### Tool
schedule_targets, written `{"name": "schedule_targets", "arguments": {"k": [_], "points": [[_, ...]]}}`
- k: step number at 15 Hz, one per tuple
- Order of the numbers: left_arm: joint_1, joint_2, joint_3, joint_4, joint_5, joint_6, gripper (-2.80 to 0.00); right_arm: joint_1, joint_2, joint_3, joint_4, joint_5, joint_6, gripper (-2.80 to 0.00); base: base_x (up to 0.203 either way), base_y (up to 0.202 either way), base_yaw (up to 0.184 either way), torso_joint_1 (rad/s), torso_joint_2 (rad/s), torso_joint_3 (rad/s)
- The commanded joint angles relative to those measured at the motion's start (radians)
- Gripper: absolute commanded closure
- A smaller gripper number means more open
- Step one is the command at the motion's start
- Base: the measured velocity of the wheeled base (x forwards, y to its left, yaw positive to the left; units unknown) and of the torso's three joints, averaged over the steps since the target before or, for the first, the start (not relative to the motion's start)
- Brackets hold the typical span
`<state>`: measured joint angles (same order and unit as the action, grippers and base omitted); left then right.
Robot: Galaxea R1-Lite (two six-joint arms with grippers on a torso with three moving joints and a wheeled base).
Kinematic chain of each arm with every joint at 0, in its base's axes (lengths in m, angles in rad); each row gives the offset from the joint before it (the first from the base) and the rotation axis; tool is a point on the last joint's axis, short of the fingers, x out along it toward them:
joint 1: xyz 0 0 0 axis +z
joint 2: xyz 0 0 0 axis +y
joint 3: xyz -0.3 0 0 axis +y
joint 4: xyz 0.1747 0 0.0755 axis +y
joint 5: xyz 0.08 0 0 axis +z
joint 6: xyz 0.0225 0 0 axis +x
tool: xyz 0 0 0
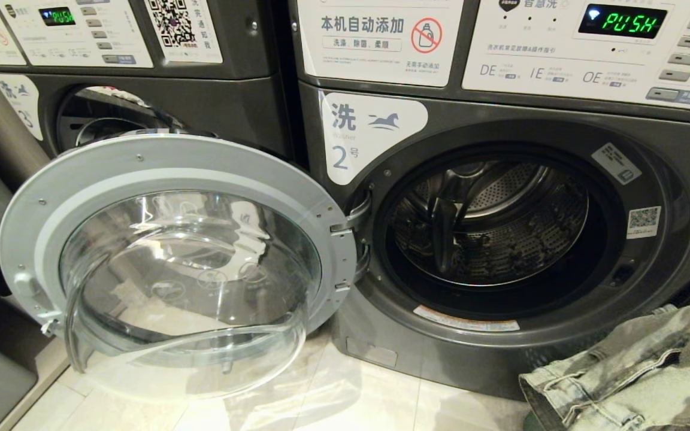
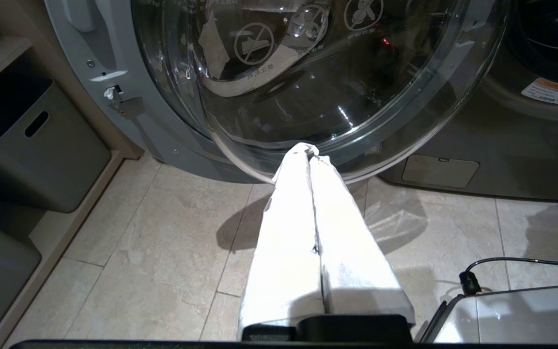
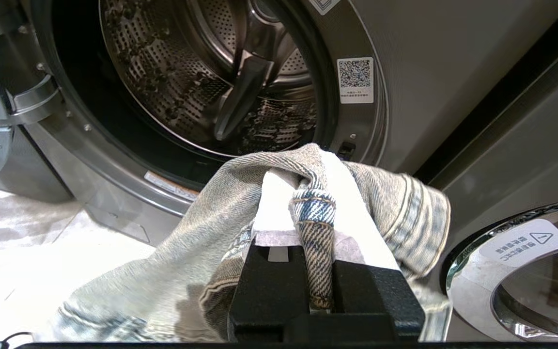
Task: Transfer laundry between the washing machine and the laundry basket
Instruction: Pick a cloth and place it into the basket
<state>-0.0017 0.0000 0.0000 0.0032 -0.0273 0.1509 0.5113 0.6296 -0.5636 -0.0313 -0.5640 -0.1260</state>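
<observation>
Two washers on pale tiles

Your right gripper is clamped on denim, raised; your left gripper hangs closed, pointing floorward.

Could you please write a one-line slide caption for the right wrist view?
Right gripper shut on faded jeans, held before the washing machine's empty drum.
</observation>
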Motion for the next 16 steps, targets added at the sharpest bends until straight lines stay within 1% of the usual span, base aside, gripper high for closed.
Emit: {"name": "schedule_targets", "arguments": {"k": [1,10,12,16], "points": [[0.000,0.000,0.000,0.000,0.000,0.001,0.00,0.001,0.004,0.000,-0.001,-0.002,-0.001,0.00,0.000,0.000,0.000,0.000,0.00,0.000],[0.000,0.002,0.000,0.000,0.000,0.002,0.00,0.001,0.002,0.007,-0.001,0.004,-0.007,0.00,0.000,0.000,0.000,0.000,0.00,0.000],[0.000,0.002,0.000,0.000,0.000,0.003,0.00,0.001,0.002,0.008,-0.001,0.005,-0.022,0.00,0.000,0.000,0.000,0.000,0.00,0.000],[0.000,0.001,0.000,0.000,0.000,0.003,0.00,0.001,0.001,0.014,-0.002,0.009,-0.032,0.00,0.000,0.006,-0.166,0.003,0.00,0.003]]}}
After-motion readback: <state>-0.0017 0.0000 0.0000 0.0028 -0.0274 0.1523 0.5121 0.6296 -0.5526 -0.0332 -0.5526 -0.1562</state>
